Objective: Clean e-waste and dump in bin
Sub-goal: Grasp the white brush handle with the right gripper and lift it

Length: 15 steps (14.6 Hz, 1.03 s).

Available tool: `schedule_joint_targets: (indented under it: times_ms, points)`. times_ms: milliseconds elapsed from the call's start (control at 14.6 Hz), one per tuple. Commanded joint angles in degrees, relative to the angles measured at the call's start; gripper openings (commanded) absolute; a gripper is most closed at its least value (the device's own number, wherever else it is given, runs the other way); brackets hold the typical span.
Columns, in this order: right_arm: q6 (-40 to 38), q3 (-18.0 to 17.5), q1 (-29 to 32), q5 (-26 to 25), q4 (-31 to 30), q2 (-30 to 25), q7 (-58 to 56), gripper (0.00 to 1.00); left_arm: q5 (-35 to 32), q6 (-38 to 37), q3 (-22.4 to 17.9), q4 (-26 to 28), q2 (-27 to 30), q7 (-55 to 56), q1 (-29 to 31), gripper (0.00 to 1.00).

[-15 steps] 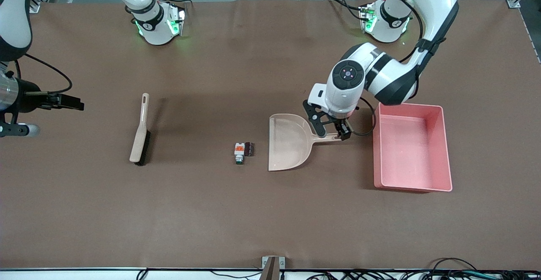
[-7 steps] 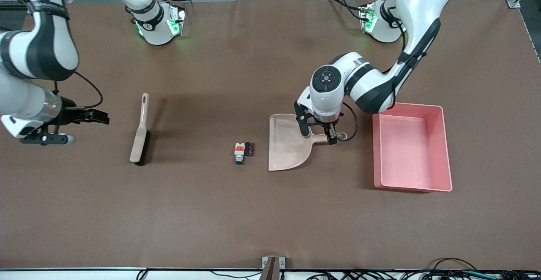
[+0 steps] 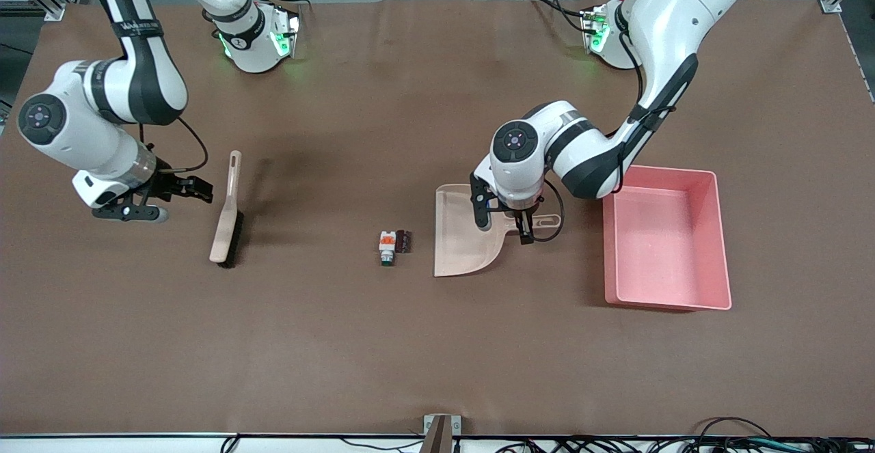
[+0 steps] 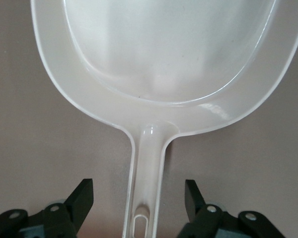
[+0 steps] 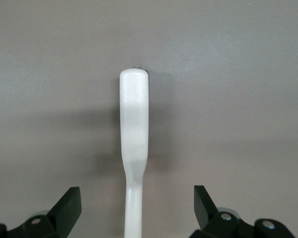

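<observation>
Table [image 3: 424, 344]: brown-covered surface carrying all items listed.

E-waste, two small parts lying touching near the table's middle:
- White block [image 3: 387, 240] with orange marks and a greenish-silver tip, tip pointing toward the front camera's edge.
- Dark maroon-black stubby cylinder [image 3: 404, 240], just beside the block on the side toward the left arm's end.

Dustpan [image 3: 465, 231]: beige, flat on the table between the e-waste and the bin, its open mouth toward the e-waste and its handle pointing toward the bin. Nothing in its scoop.

Bin [image 3: 718, 234]: pink rectangular tub with upright walls, toward the left arm's end of the table, near the dustpan handle's tip. Interior bare.

Brush [image 3: 225, 217]: beige back, black bristles, lying flat toward the right arm's end, handle pointing toward the robots' edge.

Left gripper [image 3: 504, 223]: low over the dustpan's handle where it joins the scoop. Fingers [image 4: 82, 198] spread partway, one on each side of the handle, with gaps visible in the left wrist view; nothing gripped.

Right gripper [image 3: 198, 190]: beside the brush's handle, over bare table toward the right arm's end. Fingers [image 5: 69, 206] spread fully wide, astride the handle in the right wrist view, clear of it; nothing held.
</observation>
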<state>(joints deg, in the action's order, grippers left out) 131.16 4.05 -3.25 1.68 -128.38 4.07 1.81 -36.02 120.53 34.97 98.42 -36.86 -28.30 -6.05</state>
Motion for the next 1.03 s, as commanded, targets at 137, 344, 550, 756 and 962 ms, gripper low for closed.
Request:
schedule_joint_targets:
  times_ms: [137, 344, 550, 756, 962]
  points:
    - [13.03, -0.09, -0.53, 0.78, -4.84, 5.32, 1.62, 1.0, -1.51, -0.38, 0.09, -1.56, -1.99, -0.35, -1.76, 0.81]
    - [17.46, -0.18, -0.53, 0.78, -6.88, 8.05, 1.97, 1.0, -3.17, -0.38, 0.09, -1.56, -2.77, -0.27, -2.29, 0.79]
    - [18.95, -0.18, -2.28, 1.66, -6.79, 9.9, 2.5, 1.0, -4.85, -0.38, 0.01, -1.56, -3.22, -0.09, -2.47, 0.78]
    - [20.01, -0.18, -2.28, 1.92, -6.79, 11.4, 2.76, 1.0, -4.85, -0.47, -0.08, -1.56, -3.66, 0.09, -2.47, 0.7]
    - [19.84, -0.09, -2.28, 1.84, -6.53, 11.49, 2.59, 0.98, -5.12, -0.38, -0.08, -1.56, -3.74, 0.35, -2.47, 0.62]
